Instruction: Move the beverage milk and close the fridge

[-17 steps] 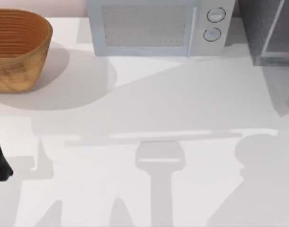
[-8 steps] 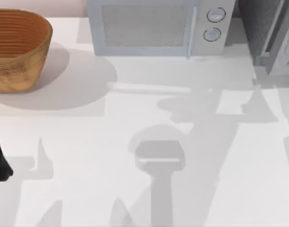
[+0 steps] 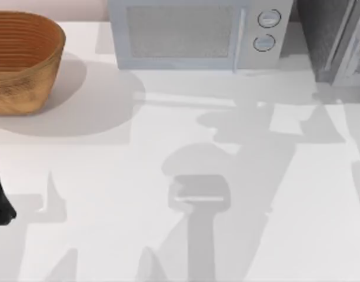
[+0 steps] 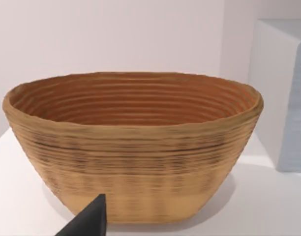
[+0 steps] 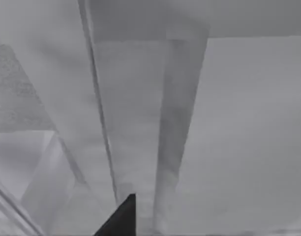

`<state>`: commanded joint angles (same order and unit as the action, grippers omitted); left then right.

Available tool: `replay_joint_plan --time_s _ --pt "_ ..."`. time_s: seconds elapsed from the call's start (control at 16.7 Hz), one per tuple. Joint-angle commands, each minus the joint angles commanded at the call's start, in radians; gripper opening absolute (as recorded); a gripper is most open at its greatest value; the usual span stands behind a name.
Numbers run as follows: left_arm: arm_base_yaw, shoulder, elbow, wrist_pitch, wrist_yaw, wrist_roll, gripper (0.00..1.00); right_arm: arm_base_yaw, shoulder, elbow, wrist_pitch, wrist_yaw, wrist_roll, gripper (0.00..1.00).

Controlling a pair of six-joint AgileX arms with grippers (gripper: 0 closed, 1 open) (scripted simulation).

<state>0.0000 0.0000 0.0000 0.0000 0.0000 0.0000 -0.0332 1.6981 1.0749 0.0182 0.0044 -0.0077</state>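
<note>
The fridge [image 3: 333, 41] sits at the bench's [image 3: 168, 235] far right corner, and its door [image 3: 349, 53] swings in closer than half a second ago, nearly flush now. We judge the closing almost done. Our right arm works up against that door [image 5: 135, 123], seen close in the right wrist view; its fingers we cannot tell. We can't spot the milk. Our left arm [image 3: 0, 194] idles at the left edge, facing the basket [image 4: 133, 147]; fingers unclear too.
</note>
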Motion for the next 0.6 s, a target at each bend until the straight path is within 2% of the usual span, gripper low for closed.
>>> replay_joint_plan --time_s 0.36,0.6 --pt "0.0 0.0 0.0 0.0 0.0 0.0 1.0 0.0 0.22 0.308 -0.044 0.003 0.001 1.0" --pt "0.0 0.0 0.0 0.0 0.0 0.0 1.0 0.0 0.289 0.382 -0.069 0.003 0.005 1.0"
